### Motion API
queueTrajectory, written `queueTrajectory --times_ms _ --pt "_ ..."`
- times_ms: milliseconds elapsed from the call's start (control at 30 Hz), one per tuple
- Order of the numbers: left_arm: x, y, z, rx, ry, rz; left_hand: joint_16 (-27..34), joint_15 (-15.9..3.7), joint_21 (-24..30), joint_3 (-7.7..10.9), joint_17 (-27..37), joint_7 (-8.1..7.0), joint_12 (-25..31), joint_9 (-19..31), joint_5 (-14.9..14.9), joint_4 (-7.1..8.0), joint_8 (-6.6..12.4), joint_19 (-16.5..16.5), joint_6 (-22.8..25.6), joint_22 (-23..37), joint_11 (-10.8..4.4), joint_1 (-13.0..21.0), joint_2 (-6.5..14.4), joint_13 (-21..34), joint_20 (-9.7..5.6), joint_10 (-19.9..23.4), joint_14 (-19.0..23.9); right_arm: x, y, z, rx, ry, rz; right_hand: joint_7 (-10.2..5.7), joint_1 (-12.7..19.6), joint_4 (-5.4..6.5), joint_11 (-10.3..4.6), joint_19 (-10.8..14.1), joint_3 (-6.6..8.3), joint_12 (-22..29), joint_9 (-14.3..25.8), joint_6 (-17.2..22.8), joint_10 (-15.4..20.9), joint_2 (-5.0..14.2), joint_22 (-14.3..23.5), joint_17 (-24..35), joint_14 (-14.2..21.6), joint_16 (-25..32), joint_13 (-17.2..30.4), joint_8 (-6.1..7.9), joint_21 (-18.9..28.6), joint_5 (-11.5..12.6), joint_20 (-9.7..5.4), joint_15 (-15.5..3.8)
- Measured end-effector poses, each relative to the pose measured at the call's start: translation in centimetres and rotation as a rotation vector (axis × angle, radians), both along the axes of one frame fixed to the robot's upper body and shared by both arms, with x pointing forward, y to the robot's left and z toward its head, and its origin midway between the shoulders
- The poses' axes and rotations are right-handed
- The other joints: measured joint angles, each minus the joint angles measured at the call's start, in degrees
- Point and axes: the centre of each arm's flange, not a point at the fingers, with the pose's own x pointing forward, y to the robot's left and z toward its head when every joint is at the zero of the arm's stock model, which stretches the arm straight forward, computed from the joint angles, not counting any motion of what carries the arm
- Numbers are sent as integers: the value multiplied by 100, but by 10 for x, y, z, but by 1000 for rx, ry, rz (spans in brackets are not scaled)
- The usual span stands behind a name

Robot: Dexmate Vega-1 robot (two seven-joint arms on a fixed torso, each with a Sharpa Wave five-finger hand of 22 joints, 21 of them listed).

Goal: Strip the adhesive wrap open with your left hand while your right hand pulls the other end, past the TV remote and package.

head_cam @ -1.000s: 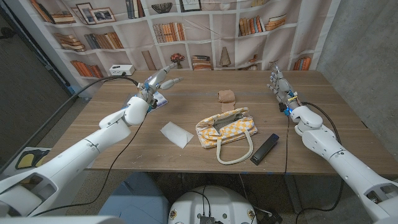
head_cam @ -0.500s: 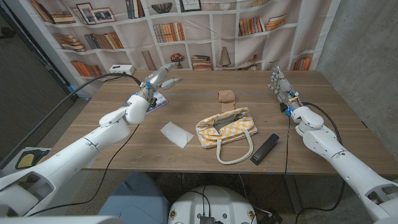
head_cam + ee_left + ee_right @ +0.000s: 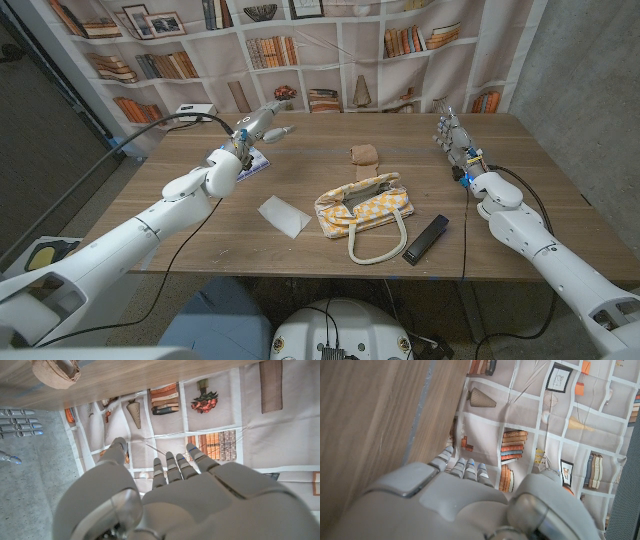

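Adhesive wrap roll lying crosswise mid-table, left hand and right hand empty, fingers extended.

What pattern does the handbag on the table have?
Yellow-and-white checks, clearest in the head view: handbag.

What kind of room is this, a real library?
Probably not: likely a staged test space. The bookshelves are a printed backdrop with creases, hung behind a wooden table, beside a bare grey wall.
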Motion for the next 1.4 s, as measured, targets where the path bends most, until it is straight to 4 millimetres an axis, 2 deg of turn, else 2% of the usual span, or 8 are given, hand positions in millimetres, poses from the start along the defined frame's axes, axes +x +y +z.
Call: queueTrajectory --times_ms 200,333,533,633,1033,1400 --pt "1 3 0 10 1 33 1 -22 32 -40 0 0 0 0 0 40 0 33 0 0 0 -14 -14 0 -32 0 22 0 -3 -2 3 3 -5 0 0 0 0 0 0 22 0 0 0 0 0 0 0 0 0 22 24 0 0 0" --pt "1 -3 4 25 -7 45 1 -22 32 -40 0 0 0 0 0 40 0 33 0 0 1 -12 -16 0 -32 0 22 -1 -5 -2 7 -5 3 0 0 0 -10 0 0 22 0 0 11 0 0 0 0 0 0 22 24 0 0 0" --pt "2 -3 7 47 -13 67 2 -22 32 -64 0 -15 1 -1 0 16 0 33 16 0 -30 9 -36 0 -32 31 22 -2 -6 -2 7 -9 9 23 25 -25 82 23 25 129 -1 106 331 25 0 -29 0 0 0 44 24 -44 -23 0" --pt "2 -3 9 63 -23 78 2 -23 32 -63 0 -41 1 -1 0 16 0 33 42 0 -30 9 -36 0 -31 31 23 -3 -7 -2 4 -13 14 23 31 -25 51 33 25 129 -1 106 363 31 0 -29 0 0 0 44 24 -44 -33 0" --pt "1 -5 13 124 -68 104 2 -73 32 -41 0 -72 3 -1 0 -6 0 64 13 0 -63 153 -22 18 -62 64 75 -4 -6 -1 -1 -16 27 22 30 -24 52 32 25 129 -1 105 361 30 0 -28 21 0 0 44 24 -44 -32 -21" --pt "-2 -10 18 217 -146 128 2 -136 32 -45 1 -134 4 -2 0 -66 0 132 74 -15 -142 329 -125 13 -85 144 138 -3 -6 -1 3 -17 28 43 30 -24 52 32 25 129 -1 126 361 31 0 -28 21 0 0 44 24 -44 -32 -21"
